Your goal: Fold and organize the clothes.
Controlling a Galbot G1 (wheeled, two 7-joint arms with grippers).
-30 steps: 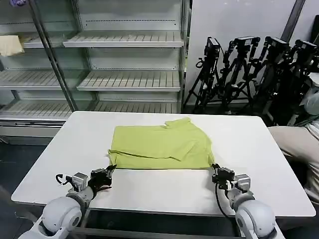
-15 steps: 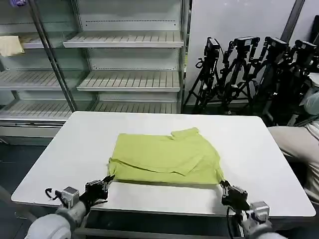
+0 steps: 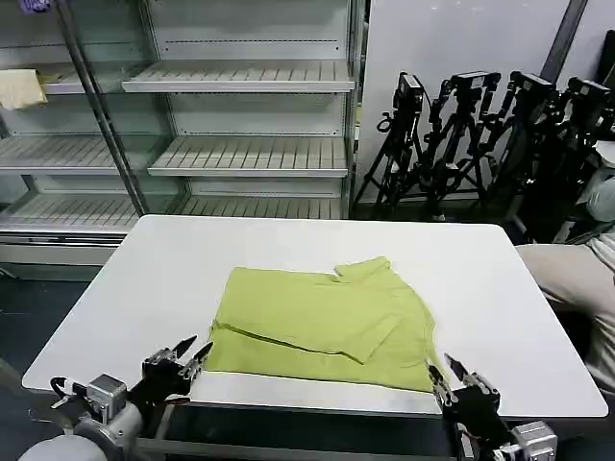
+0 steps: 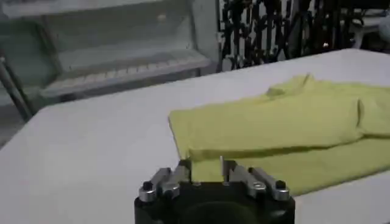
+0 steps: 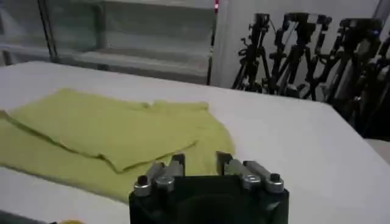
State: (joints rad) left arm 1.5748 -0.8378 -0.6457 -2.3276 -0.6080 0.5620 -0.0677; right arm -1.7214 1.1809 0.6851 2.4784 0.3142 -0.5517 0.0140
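The clothes are one lime-green shirt (image 3: pixel 322 322), folded flat on the white table (image 3: pixel 480 279) with its collar at the far right and its near edge close to the table's front. My left gripper (image 3: pixel 189 353) stands open just off the shirt's near left corner, holding nothing. At the near right corner my right gripper (image 3: pixel 447 370) is open and empty as well. In the left wrist view the shirt (image 4: pixel 274 122) lies just beyond the spread left gripper (image 4: pixel 204 167). In the right wrist view the shirt (image 5: pixel 103 128) reaches up to the open right gripper (image 5: pixel 200 161).
Behind the table stands a shelving rack (image 3: pixel 240 154) with a small pale yellow cloth (image 3: pixel 19 86) on an upper left shelf. Black tripods (image 3: pixel 480 144) crowd the back right. A seated person's leg (image 3: pixel 567 279) is at the right edge. Bare tabletop lies on both sides of the shirt.
Both grippers drew the shirt's near corners toward the table's front edge, then let go and opened. The shirt has slid nearer and now lies still.
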